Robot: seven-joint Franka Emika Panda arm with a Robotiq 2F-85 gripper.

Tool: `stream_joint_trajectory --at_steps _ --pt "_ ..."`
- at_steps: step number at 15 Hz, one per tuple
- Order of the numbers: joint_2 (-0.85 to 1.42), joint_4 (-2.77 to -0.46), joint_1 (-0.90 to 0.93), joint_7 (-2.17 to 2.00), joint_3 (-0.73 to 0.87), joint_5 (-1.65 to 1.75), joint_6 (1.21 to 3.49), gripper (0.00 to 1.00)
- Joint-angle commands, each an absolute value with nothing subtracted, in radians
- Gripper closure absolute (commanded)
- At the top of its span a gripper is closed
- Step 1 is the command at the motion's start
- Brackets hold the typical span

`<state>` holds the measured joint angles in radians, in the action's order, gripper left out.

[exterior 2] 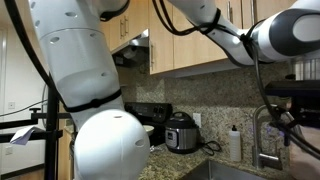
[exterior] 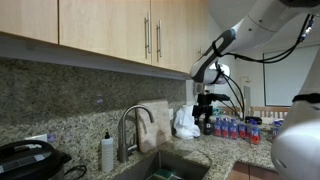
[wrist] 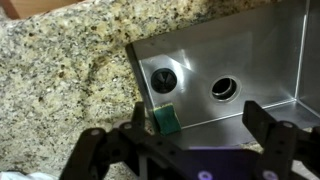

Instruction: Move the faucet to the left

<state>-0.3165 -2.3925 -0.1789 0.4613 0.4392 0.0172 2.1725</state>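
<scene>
The faucet [exterior: 131,127] is a tall steel gooseneck tap standing behind the sink [exterior: 150,166]. It also shows at the right edge of an exterior view [exterior 2: 262,135]. My gripper [exterior: 205,104] hangs in the air well to the right of the faucet, apart from it, over the counter's end. In the wrist view the gripper [wrist: 200,135] is open and empty, looking down at the steel sink [wrist: 270,50] with a green sponge [wrist: 165,122] in its corner. The faucet is out of the wrist view.
A white soap bottle [exterior: 107,152] stands left of the faucet. A white cloth [exterior: 185,123] and several small bottles [exterior: 236,128] sit on the granite counter [wrist: 60,80]. A black cooker [exterior 2: 183,132] stands further along. Cabinets [exterior: 110,25] hang overhead.
</scene>
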Motion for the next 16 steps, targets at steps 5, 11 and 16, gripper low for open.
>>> stream_joint_trajectory --at_steps 5,11,16 --pt "-0.1 -2.184 -0.134 0.927 0.492 -0.076 2.125 0.0" --pt "-0.022 -2.14 -0.108 1.348 0.568 -0.22 2.156 0.0" --pt "-0.009 -2.129 -0.237 1.443 0.438 -0.286 2.123 0.0"
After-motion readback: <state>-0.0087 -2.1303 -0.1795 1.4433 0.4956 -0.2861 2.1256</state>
